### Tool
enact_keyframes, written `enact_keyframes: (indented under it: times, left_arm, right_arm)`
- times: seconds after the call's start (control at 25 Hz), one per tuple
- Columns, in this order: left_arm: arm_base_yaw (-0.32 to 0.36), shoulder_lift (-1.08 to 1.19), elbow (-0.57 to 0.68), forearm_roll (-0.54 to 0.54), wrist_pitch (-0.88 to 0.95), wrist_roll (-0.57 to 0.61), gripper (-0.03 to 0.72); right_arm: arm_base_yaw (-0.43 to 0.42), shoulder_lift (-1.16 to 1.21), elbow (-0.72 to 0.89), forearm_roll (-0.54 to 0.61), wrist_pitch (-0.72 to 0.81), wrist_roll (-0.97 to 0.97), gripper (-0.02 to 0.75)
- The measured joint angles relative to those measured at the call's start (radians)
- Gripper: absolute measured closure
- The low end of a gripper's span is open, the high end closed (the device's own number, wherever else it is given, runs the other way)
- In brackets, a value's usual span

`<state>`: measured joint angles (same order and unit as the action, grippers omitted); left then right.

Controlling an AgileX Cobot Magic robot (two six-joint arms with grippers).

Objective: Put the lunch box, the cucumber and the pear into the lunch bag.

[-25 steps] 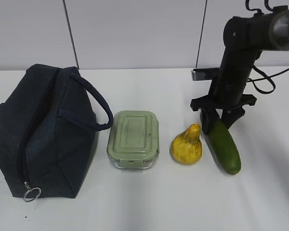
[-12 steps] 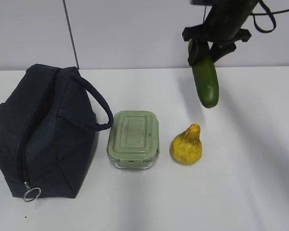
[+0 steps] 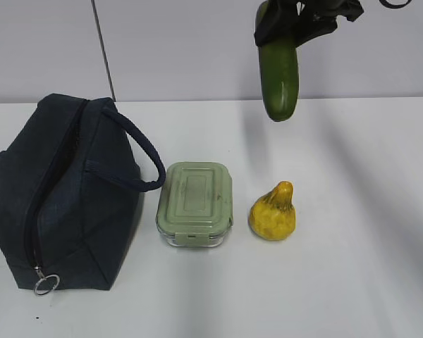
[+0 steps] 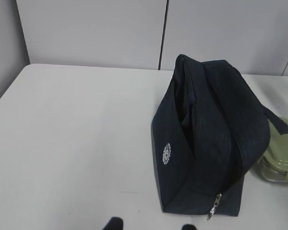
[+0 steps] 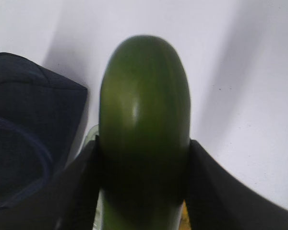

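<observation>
My right gripper (image 3: 285, 24) is shut on the dark green cucumber (image 3: 279, 77) and holds it hanging high above the table at the top of the exterior view. In the right wrist view the cucumber (image 5: 144, 124) fills the space between the black fingers (image 5: 81, 182). The navy lunch bag (image 3: 56, 197) stands at the left, its zipper partly open, silver ring pull (image 3: 46, 284) at the front. The sage-green lunch box (image 3: 195, 203) sits beside it, the yellow pear (image 3: 273, 213) to its right. My left gripper (image 4: 151, 225) is open, high over the table left of the bag (image 4: 211, 143).
The white table (image 3: 338, 282) runs to a grey panelled wall (image 3: 183, 49) behind. The bag's padded handle (image 3: 137, 151) arches toward the lunch box. The lunch box (image 4: 281, 160) shows at the right edge of the left wrist view.
My right gripper has lifted the cucumber off the table from beside the pear, raised it high, and carried it leftward. The bag, lunch box and pear have not moved.
</observation>
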<state>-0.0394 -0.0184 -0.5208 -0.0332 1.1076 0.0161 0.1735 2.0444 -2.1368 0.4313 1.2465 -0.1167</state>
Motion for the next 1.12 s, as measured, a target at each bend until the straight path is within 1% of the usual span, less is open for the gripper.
enact_keyframes:
  times: [0.12, 0.32, 0.4, 0.56, 0.64, 0.8, 0.88, 0.96, 1.12]
  left_arm:
    - [0.000, 0.009, 0.000, -0.020, 0.000, 0.000, 0.452]
    - [0.000, 0.115, -0.005, -0.091, -0.027, 0.020, 0.452]
    - [0.000, 0.167, -0.011, -0.144, -0.098, 0.046, 0.452]
    - [0.000, 0.295, -0.015, -0.278, -0.286, 0.144, 0.445]
    - [0.000, 0.384, -0.015, -0.317, -0.341, 0.184, 0.426]
    - [0.000, 0.568, -0.015, -0.407, -0.443, 0.286, 0.351]
    - [0.000, 0.654, -0.015, -0.439, -0.494, 0.316, 0.319]
    - [0.000, 0.745, -0.015, -0.468, -0.533, 0.337, 0.304]
    - [0.000, 0.889, -0.028, -0.554, -0.555, 0.428, 0.298]
  right_arm:
    - [0.009, -0.010, 0.000, 0.025, 0.000, -0.015, 0.366]
    - [0.045, -0.016, 0.000, 0.034, 0.000, -0.017, 0.367]
    - [0.067, -0.016, 0.000, 0.034, 0.000, -0.018, 0.367]
    - [0.116, -0.016, 0.000, 0.034, 0.000, -0.024, 0.367]
    - [0.138, -0.016, 0.000, 0.034, 0.002, -0.025, 0.367]
    - [0.176, -0.016, 0.000, 0.034, 0.002, -0.026, 0.367]
    - [0.191, -0.016, 0.000, 0.036, 0.002, -0.029, 0.367]
    - [0.198, -0.016, 0.000, 0.049, 0.002, -0.035, 0.367]
    - [0.201, -0.016, 0.000, 0.134, 0.002, -0.062, 0.367]
